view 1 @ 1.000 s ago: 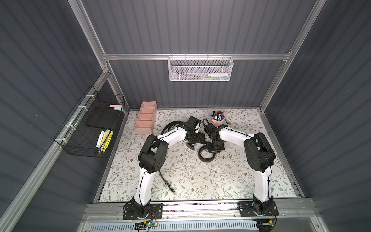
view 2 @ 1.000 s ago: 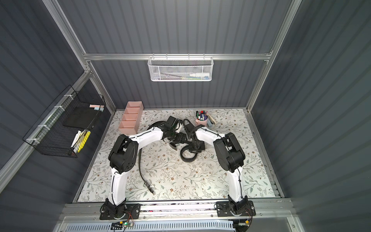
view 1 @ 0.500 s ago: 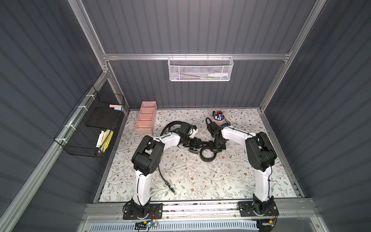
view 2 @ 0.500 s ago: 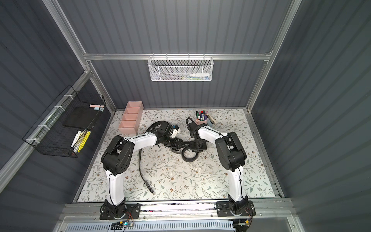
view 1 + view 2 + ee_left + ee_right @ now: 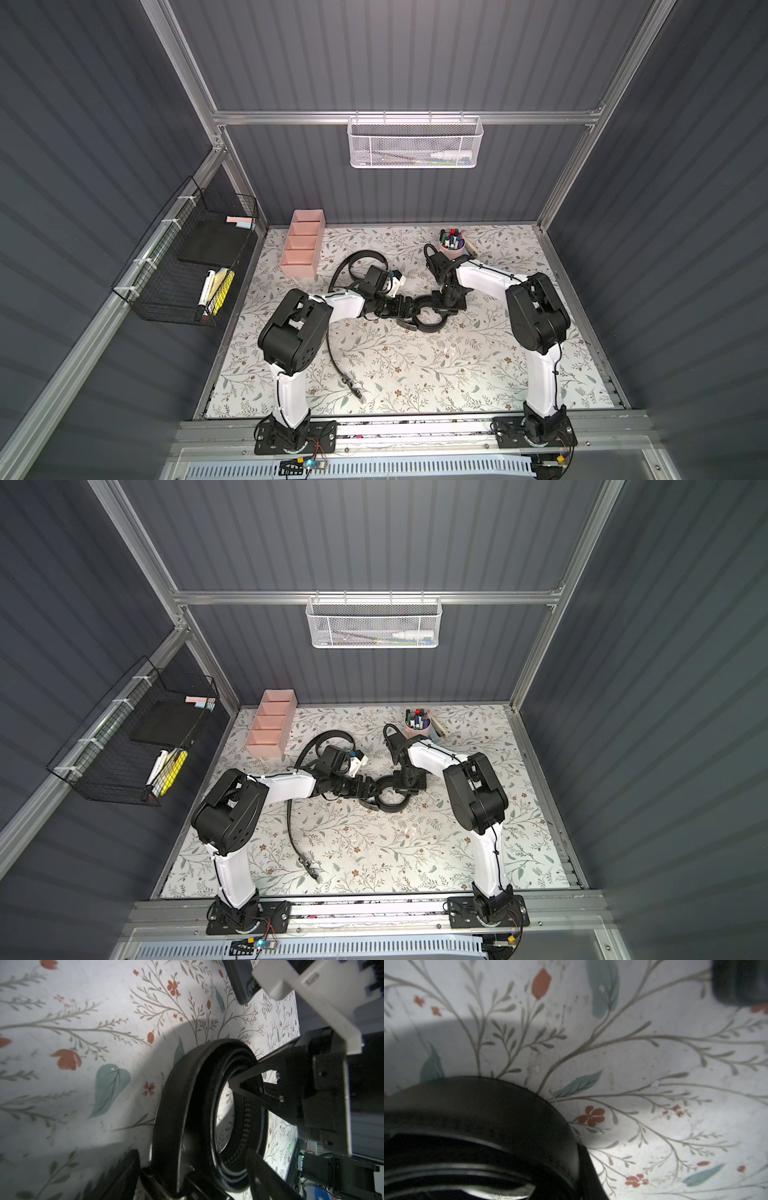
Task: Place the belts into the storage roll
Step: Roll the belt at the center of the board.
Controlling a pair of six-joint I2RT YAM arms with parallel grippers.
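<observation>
One belt is rolled into a tyre-like coil on the floral mat. My right gripper is shut on the coil's far wall; in the left wrist view its fingers pinch that wall. My left gripper is open and straddles the coil's near side. In the right wrist view the coil fills the lower part, with one finger against its outside. The other belt lies unrolled, buckle toward the front. The storage roll stands at the back left, its compartments empty.
A pink cup of markers stands just behind the right arm. A black wire basket hangs on the left wall and a white mesh basket on the back wall. The loose belt loops behind the left wrist.
My left arm has moved toward the front and swung its open gripper in against the coil's left side. The right gripper has kept its hold and the coil has barely moved.
</observation>
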